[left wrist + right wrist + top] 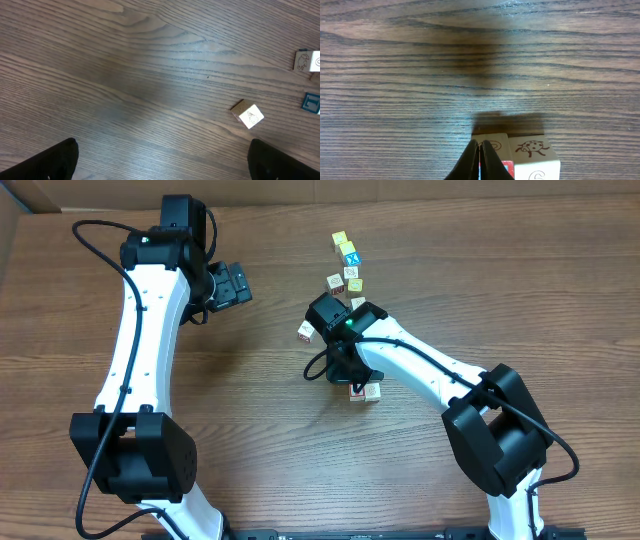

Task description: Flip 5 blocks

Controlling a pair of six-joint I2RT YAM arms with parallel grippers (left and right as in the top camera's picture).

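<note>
Overhead: dark wood-grain tabletop, with a paler tan patch at the far-left corner; can't tell what it is. Left arm is parked far-left, well apart from everything. Right arm reaches to centre. The blocks form a loose cluster at far-centre, including the yellow-topped cubes and the blue-topped cube. One single block sits just left of the right wrist. A block pair sits side by side at the right arm's tip.

Left wrist: bare wood grain. Left jaws are wide open and empty, fingertips in the bottom corners. A tilted block is at right, with more blocks at the right edge.

Right wrist: right jaws are fully closed with nothing between them, fingertips right at the left one of the block pair. Its neighbour, the ladybug block, touches it. Shadow on the tabletop just beyond.
</note>
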